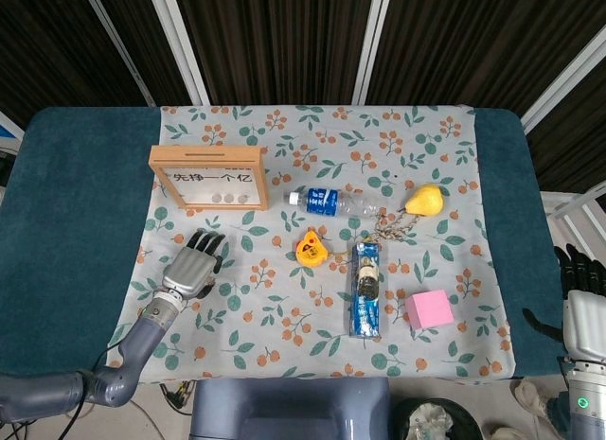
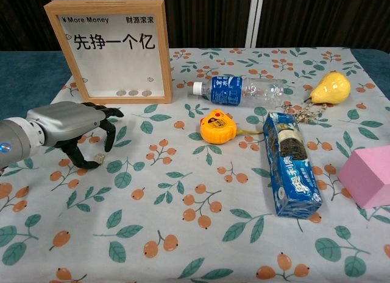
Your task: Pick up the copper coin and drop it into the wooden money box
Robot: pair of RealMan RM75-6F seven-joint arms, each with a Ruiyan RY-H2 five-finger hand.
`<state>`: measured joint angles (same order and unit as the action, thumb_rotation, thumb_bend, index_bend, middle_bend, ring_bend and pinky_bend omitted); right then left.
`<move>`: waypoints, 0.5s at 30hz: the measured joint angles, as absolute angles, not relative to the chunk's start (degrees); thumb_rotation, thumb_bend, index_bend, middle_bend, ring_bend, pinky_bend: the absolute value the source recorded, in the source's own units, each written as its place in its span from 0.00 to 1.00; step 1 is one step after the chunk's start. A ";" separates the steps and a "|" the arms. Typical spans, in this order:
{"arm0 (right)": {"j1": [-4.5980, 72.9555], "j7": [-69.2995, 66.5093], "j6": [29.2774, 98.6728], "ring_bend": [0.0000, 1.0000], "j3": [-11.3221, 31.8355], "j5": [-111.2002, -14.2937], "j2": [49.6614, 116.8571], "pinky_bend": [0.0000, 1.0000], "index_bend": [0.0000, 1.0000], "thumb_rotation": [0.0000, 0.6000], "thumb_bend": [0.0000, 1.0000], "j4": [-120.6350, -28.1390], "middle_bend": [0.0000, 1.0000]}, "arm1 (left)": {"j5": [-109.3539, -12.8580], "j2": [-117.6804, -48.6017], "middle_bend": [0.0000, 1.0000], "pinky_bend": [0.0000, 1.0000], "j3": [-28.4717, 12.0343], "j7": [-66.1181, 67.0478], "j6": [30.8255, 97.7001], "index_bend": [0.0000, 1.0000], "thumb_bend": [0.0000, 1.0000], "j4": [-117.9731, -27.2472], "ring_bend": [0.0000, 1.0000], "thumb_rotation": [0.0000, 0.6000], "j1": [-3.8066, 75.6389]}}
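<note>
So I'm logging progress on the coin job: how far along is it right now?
Early stage. Done: the left hand has reached the copper coin on the cloth in front of the wooden money box. In hand: its fingers curl over the coin, thumb beside it; a secure pinch isn't clear. Left: lift it and drop it into the slot on top of the box. The right hand waits off the table's edge.
</note>
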<state>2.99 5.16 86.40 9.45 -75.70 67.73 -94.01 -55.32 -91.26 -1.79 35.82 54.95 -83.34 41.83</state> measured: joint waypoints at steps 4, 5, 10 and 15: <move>2.99 5.16 86.41 0.00 9.45 -75.71 67.69 0.00 0.00 1.00 0.24 -94.02 0.00 | -55.21 -91.41 0.02 0.00 -1.60 36.21 54.82 0.50 0.11 -83.15 0.00 1.00 41.83; 2.99 5.16 86.41 0.00 9.45 -75.70 67.68 0.00 0.00 1.00 0.24 -94.02 0.00 | -55.21 -91.44 0.02 0.00 -1.59 36.26 54.81 0.51 0.12 -83.14 0.00 1.00 41.83; 3.00 5.09 86.30 0.00 9.45 -75.63 67.63 0.00 0.00 1.00 0.24 -94.04 0.00 | -55.47 -91.48 0.04 0.00 -1.52 36.46 54.90 0.53 0.15 -83.21 0.00 1.00 41.82; 3.01 5.08 86.28 0.00 9.45 -75.61 67.66 0.00 0.00 1.00 0.24 -94.06 0.00 | -55.70 -91.39 0.04 0.00 -1.36 36.51 54.92 0.56 0.22 -83.23 0.00 1.00 41.71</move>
